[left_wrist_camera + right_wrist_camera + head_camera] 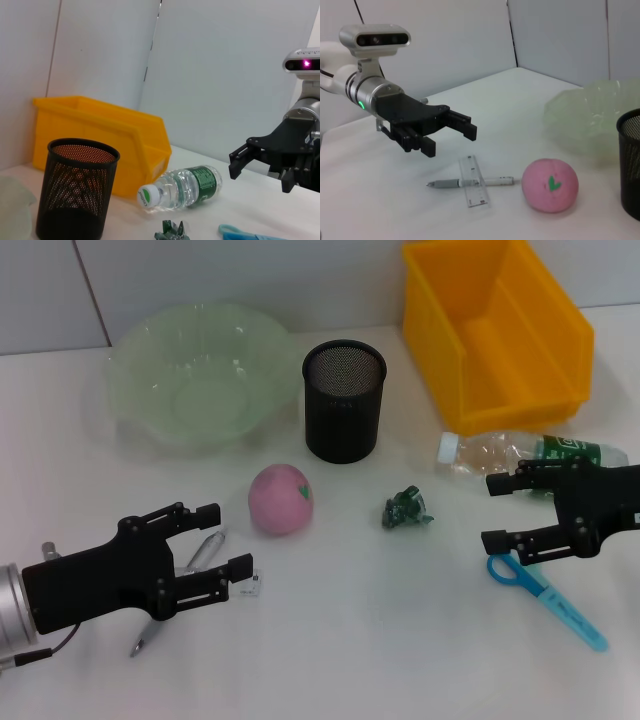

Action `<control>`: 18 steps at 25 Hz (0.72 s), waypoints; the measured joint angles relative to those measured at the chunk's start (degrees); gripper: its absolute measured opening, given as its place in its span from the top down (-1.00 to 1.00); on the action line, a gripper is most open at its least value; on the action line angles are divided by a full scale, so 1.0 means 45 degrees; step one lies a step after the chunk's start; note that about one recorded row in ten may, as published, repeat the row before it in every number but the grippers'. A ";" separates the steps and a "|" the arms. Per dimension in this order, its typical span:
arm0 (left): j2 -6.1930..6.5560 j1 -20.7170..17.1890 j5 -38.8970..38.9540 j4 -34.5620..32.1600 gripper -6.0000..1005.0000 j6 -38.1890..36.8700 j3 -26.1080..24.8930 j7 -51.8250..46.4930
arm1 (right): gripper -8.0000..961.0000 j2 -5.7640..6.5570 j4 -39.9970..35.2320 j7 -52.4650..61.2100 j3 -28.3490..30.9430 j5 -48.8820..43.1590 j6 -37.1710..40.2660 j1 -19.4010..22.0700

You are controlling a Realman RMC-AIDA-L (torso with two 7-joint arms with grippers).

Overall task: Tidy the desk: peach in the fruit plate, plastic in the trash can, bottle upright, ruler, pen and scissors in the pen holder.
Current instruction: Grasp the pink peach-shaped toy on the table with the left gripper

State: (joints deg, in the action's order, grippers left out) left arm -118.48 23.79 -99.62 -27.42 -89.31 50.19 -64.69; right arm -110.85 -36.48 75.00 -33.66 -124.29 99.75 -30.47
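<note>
We are seeing one peach [281, 500], one bottle [520, 453] lying, and two spread hands: left hand [225, 550], right hand [492, 512].

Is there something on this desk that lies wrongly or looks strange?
Yes. The bottle lies on its side beside the yellow bin. A crumpled green plastic scrap sits loose on the desk. The ruler lies across the pen, outside the pen holder.

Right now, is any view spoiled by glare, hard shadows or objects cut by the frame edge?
Head view: even light, soft shadows, no glare; the left gripper hides part of the pen. Left wrist view: the scissors are cut by the frame edge. Right wrist view: pen holder cropped at the edge; the peach casts a faint shadow.
</note>
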 joint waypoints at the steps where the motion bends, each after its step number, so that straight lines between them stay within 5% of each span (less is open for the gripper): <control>1: 0.0001 -0.0006 -0.0002 0.0000 -0.62 0.0000 0.0000 -0.0001 | -0.72 -0.0030 0.0000 -0.0001 -0.0002 -0.0002 0.0000 -0.0037; 18: -0.0022 0.0363 -0.0006 -0.0836 -0.62 0.0920 0.0231 -0.1268 | -0.72 -0.0288 -0.0943 0.0062 0.0158 -0.0025 -0.0171 0.0394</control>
State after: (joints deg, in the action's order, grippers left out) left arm -118.57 25.42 -99.65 -31.18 -85.17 51.23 -70.39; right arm -112.15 -40.72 75.28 -32.95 -124.40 98.98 -28.69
